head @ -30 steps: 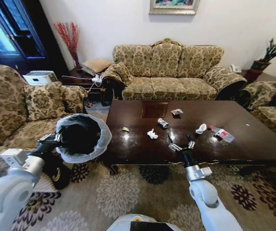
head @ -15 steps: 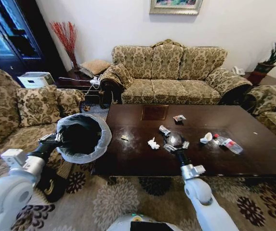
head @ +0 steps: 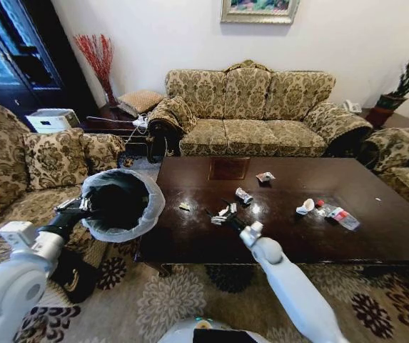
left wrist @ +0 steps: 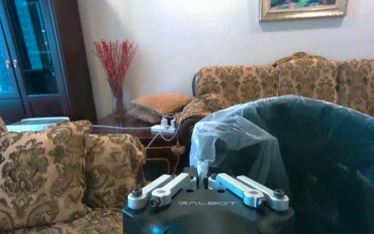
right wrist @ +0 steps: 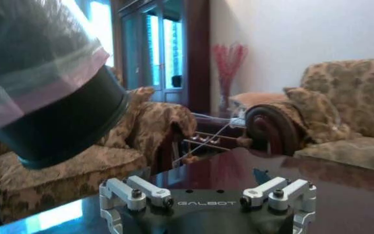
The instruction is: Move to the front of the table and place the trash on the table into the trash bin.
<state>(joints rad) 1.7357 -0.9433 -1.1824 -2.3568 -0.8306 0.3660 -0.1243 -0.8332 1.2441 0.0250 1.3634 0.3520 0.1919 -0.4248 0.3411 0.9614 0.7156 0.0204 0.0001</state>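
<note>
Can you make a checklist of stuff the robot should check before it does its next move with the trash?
1. Trash bin held up by the left gripper beside the table: ok.
2. Bin mouth open, bag folded over its rim: ok.
3. Right gripper at the crumpled white paper scrap on the table: ok.
4. Right jaws closed on the scrap: not ok, still open.
5. More trash waiting: a white cup, a clear bottle and small wrappers: not ok, table not cleared.
6. Free path from the scrap to the bin: ok, nothing stands between them.
</note>
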